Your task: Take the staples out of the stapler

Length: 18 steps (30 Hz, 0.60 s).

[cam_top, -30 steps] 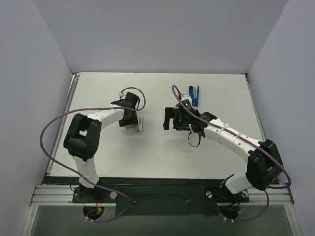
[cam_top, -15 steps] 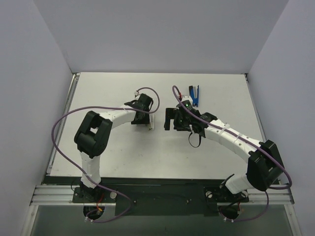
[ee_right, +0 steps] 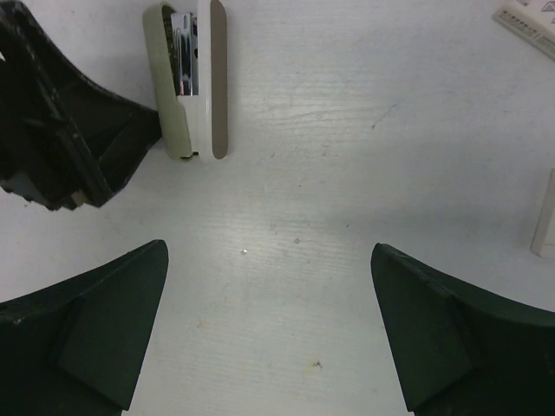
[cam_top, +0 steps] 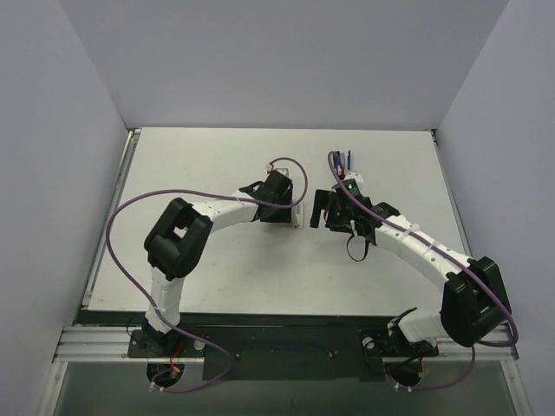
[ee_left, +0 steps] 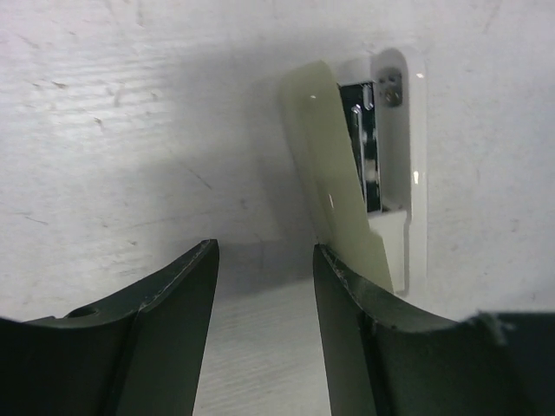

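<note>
The left hand (ee_left: 264, 260), half open and empty, has pushed the stapler (ee_left: 373, 165) along the bench (ee_right: 347, 130) toward the wide-open, empty right hand (ee_right: 269, 251), so unloading looks ready to begin.

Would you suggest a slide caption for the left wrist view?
Open fingers of the left gripper over the white table, a cream stapler on its side by one finger, metal magazine showing.

Pale grey walls (cam_top: 277, 61) closing in the upper frame, white scuffed table (cam_top: 217, 277) at centre, metal rail (cam_top: 95, 340) along the bottom, soft even light
</note>
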Each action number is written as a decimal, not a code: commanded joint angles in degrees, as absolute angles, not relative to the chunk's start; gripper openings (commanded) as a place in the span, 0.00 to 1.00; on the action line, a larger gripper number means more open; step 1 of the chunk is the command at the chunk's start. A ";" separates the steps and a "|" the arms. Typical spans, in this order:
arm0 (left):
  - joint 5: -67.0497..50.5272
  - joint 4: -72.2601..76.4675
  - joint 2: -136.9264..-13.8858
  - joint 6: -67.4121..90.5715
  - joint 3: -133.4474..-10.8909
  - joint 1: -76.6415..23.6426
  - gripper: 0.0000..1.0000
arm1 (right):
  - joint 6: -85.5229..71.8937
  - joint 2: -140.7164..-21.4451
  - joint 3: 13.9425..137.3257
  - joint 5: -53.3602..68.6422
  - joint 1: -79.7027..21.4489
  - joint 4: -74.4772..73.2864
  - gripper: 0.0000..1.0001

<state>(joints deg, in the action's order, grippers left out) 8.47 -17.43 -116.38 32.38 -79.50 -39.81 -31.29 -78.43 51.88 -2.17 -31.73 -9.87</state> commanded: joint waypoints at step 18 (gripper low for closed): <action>1.05 -7.91 -96.25 34.98 -57.40 -42.10 0.57 | -29.37 -89.90 59.85 -4.93 -29.53 -5.02 0.89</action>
